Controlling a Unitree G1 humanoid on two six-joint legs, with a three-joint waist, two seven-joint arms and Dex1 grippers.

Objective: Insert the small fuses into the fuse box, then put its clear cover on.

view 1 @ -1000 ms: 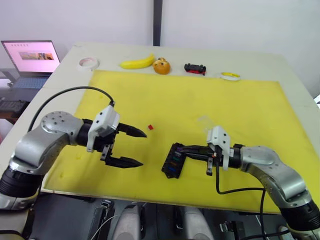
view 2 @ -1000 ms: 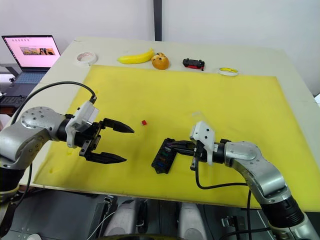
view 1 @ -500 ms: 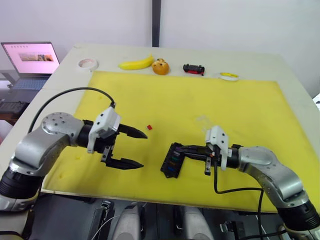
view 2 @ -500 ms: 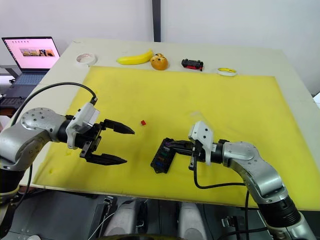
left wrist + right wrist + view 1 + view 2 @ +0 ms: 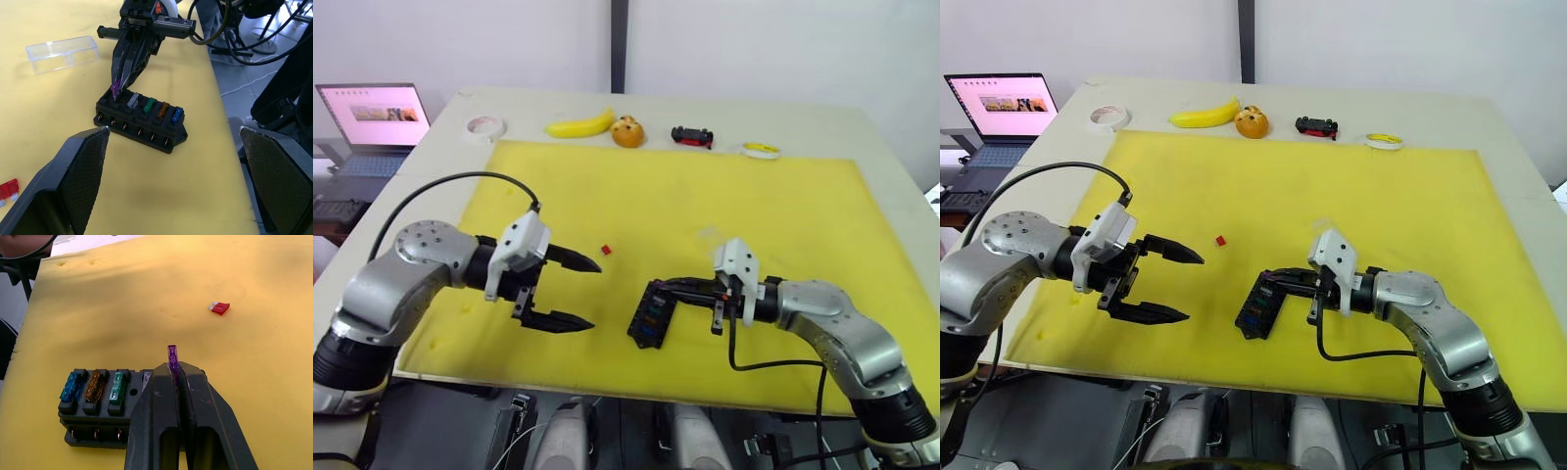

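Left wrist view, black fuse box (image 5: 141,122), four fuses seated, a fifth held at the box.

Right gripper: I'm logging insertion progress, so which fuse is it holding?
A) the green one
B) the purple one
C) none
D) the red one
B: the right gripper is shut on the purple fuse at the fuse box; the red fuse lies loose on the yellow mat.
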